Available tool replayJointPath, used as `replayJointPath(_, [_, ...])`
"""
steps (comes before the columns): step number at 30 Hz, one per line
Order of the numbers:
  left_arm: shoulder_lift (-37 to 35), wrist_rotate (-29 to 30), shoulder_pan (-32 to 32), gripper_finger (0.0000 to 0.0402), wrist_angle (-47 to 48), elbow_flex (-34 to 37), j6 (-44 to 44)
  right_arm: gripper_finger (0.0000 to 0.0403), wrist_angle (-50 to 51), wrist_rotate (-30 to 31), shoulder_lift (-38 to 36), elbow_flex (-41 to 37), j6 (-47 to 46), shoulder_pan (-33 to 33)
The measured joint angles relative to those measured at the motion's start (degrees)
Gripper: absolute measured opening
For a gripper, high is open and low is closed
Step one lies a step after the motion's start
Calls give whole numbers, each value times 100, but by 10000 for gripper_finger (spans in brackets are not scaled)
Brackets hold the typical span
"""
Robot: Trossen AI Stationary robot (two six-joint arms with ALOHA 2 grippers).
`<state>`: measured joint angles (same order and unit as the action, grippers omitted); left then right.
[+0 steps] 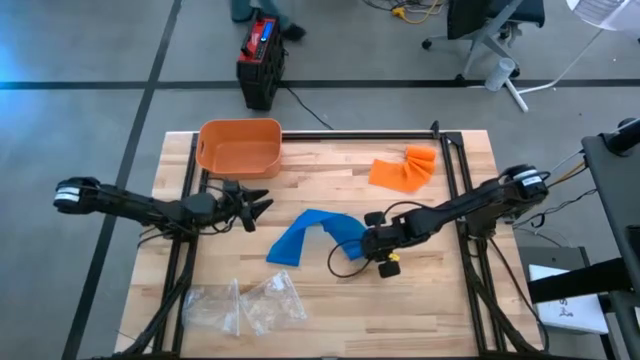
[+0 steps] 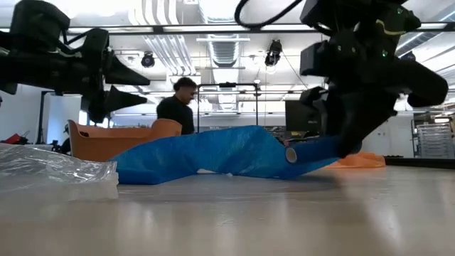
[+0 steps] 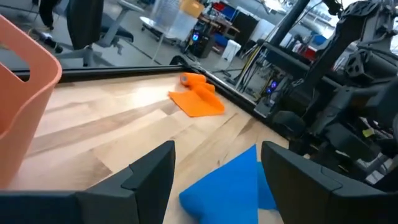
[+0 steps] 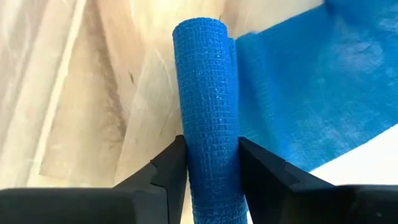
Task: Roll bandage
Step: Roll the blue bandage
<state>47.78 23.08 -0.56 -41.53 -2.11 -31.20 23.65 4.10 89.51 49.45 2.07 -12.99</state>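
Blk arms [image 1: 140, 206], silver caps, blk cables

Bright overhead ceiling lights [image 2: 213, 11], soft shadows; low view's foreground table [image 2: 227, 220] blurred w/ glare.

My right gripper [image 4: 211, 163] sits low at the table's middle, arm reaching in from the right, fingers [image 4: 166, 168] pinching something between them, I think firmly. My left gripper [image 1: 252, 208] hovers left of centre (jaws parted, nothing between them), arm stretched in from the left edge.
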Motion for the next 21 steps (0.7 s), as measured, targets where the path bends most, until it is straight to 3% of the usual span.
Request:
replayJointPath(3, [110,-539,0,231,-674,0,-86,115,-30,0,-68,0,-95,-1])
replayJointPath(8, [370,-1776,-125,231,-2795,0,523,106,-13,-118,-271,99,-510,0])
replayJointPath(12, [631,-1921,-471,231,-3901,-2,1070,109,-12,-270,-597,379,-712,-1])
replayJointPath(17, [1049,-1918,-873,231,-4144,-440,1644,116,-14,-262,-1068,736,-765,25])
replayJointPath(21, [1515,-1922,-984,231,-3595,-1082,1994,111,15,-256,-1436,1069,-733,172])
